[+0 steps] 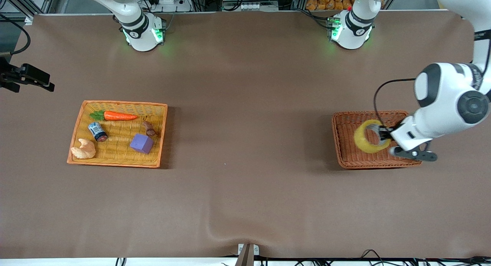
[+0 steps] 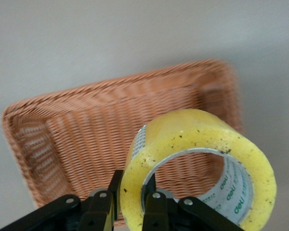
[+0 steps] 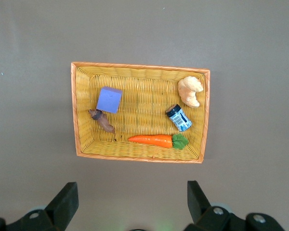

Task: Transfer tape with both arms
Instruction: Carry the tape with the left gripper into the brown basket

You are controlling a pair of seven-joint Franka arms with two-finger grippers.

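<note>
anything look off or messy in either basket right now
Nothing stands out. The left gripper is shut on the tape above the brown basket. The carrot, can and purple cube lie loose in the yellow basket.

Brown cloth-covered table (image 1: 245,85) (rumpled at the camera's edge), evenly lit

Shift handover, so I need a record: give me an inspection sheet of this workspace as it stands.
Surface: brown table cover, rippled at the camera edge.
Job's things: tape held over the brown basket.
Clutter: yellow basket holding carrot, can, purple cube, croissant, a small brown item.
Grippers: left gripper shut on the tape's wall; right gripper open above the yellow basket.
Cables: black cable on the left arm.
Surroundings: two more robot arms at the far edge, equipment and cables behind.
</note>
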